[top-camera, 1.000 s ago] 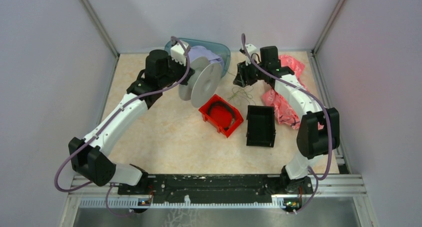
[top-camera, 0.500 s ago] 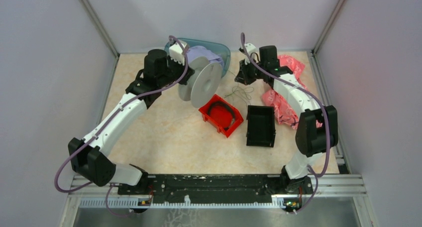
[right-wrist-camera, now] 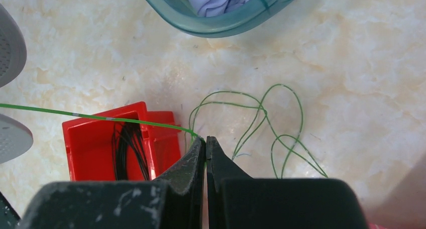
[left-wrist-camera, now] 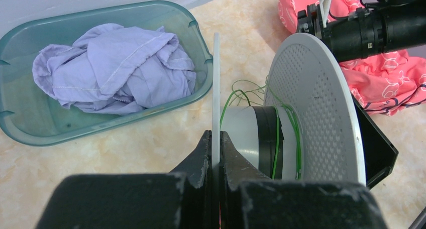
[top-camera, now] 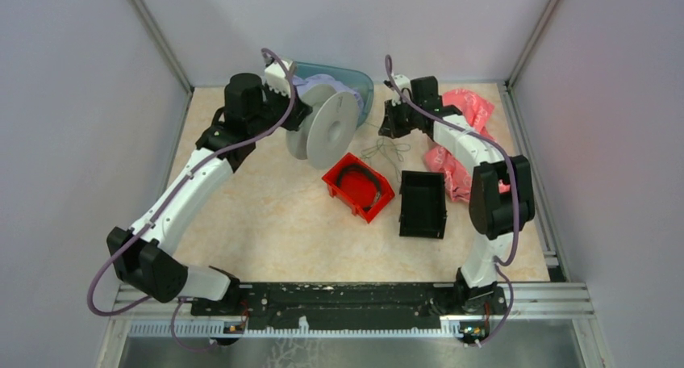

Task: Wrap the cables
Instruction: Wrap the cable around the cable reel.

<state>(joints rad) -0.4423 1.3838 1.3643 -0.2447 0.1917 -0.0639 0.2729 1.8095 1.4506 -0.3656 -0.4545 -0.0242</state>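
Note:
My left gripper (left-wrist-camera: 216, 138) is shut on the near rim of the white spool (left-wrist-camera: 321, 113), holding it on edge above the table (top-camera: 242, 215). Thin green turns lie round its grey and black hub (left-wrist-camera: 246, 138). From above, the spool (top-camera: 329, 130) stands beside the left gripper (top-camera: 300, 114). My right gripper (right-wrist-camera: 206, 140) is shut on one strand of the cables (right-wrist-camera: 271, 118). That green strand runs taut to the left towards the spool, while loose loops lie on the table to the right. In the top view the cables (top-camera: 387, 152) lie just below the right gripper (top-camera: 391, 126).
A teal basin (top-camera: 367, 89) with a lilac cloth sits at the back behind the spool. A red bin (top-camera: 345, 197) holding a black coil and a black bin (top-camera: 423, 207) stand mid-table. A pink cloth (top-camera: 464, 154) lies under the right arm.
The right gripper has shut on the green strand and moved down. The left gripper has hardly moved, holding the spool much as before.

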